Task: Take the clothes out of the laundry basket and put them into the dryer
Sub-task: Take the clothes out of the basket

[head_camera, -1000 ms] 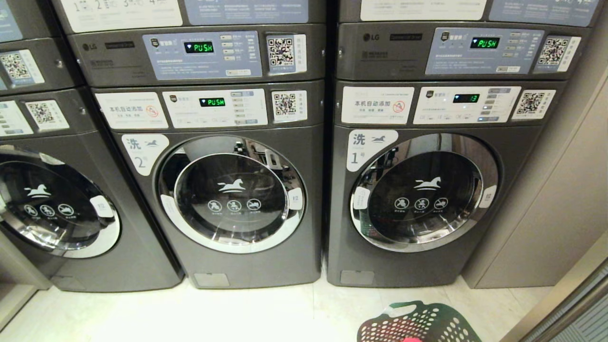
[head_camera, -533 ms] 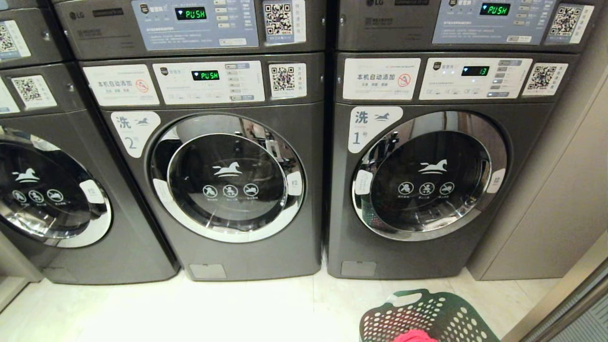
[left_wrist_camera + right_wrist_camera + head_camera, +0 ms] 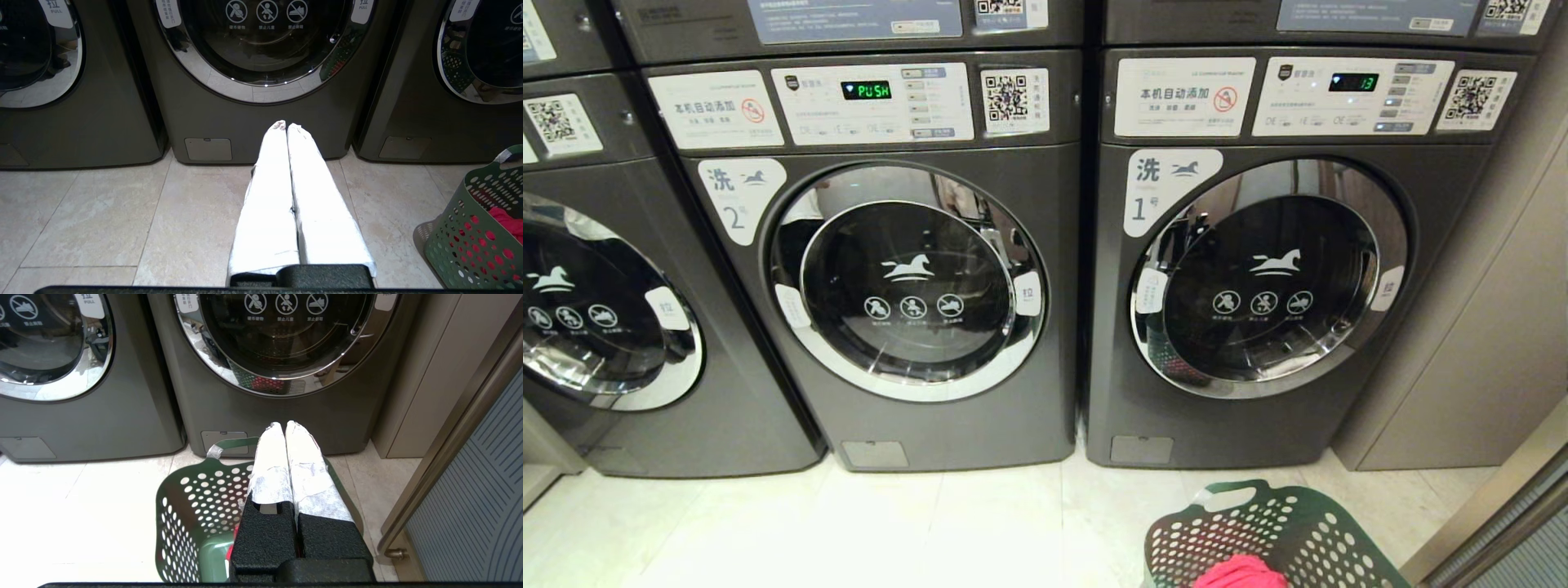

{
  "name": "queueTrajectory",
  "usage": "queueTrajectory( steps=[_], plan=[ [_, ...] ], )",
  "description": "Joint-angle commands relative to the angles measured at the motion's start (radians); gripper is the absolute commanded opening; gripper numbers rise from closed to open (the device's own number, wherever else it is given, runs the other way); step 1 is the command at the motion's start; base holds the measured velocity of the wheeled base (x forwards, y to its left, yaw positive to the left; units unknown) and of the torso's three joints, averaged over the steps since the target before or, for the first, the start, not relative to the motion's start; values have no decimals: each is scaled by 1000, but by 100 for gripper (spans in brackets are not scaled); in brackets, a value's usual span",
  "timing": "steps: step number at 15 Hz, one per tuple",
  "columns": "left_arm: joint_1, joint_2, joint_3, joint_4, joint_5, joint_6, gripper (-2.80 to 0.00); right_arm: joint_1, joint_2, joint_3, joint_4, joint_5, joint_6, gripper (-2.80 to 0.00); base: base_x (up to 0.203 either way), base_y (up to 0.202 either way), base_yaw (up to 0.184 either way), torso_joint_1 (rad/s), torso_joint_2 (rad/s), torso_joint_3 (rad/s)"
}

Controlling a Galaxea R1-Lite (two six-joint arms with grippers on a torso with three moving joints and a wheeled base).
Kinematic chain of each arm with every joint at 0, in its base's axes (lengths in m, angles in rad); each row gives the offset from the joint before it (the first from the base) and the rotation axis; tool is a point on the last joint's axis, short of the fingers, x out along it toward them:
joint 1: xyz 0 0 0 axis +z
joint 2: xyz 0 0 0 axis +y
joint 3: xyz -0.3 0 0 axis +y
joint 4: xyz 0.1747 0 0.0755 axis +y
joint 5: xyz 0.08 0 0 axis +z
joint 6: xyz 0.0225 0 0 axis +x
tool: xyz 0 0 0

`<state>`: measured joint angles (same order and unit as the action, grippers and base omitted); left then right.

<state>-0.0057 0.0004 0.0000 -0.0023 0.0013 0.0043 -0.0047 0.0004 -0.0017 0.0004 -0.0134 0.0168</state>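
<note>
I'm facing a row of dark grey front-loading machines on a pale tiled floor point(image 3: 947, 523), with a beige wall panel point(image 3: 1486, 327) to the right. Machine 2 point(image 3: 907, 282) and machine 1 point(image 3: 1266, 278) both have their round doors closed. The laundry basket point(image 3: 1270, 531) sits on the floor in front of machine 1, cut off by the head view's lower edge, so I can't judge its long axis. The clothes point(image 3: 1240, 572) show only as a red heap inside. My left gripper point(image 3: 286, 127) hangs over bare floor, fingers pressed together, empty. My right gripper point(image 3: 284, 425) hangs above the basket, fingers together, holding nothing.
</note>
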Motion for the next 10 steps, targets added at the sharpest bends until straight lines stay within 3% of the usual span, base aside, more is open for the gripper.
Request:
queueTrajectory(
  steps=[1, 10],
  plan=[
    [0, 0, 0, 1, 0, 0, -280, 0, -2, 0, 1, 0, 0, -280, 0, 0, 0, 0, 0, 0],
    [0, 0, 0, 1, 0, -1, -280, 0, -2, 2, 0, 0, 0, -280, 0, 0, 0, 1, 41, 41]
  ],
)
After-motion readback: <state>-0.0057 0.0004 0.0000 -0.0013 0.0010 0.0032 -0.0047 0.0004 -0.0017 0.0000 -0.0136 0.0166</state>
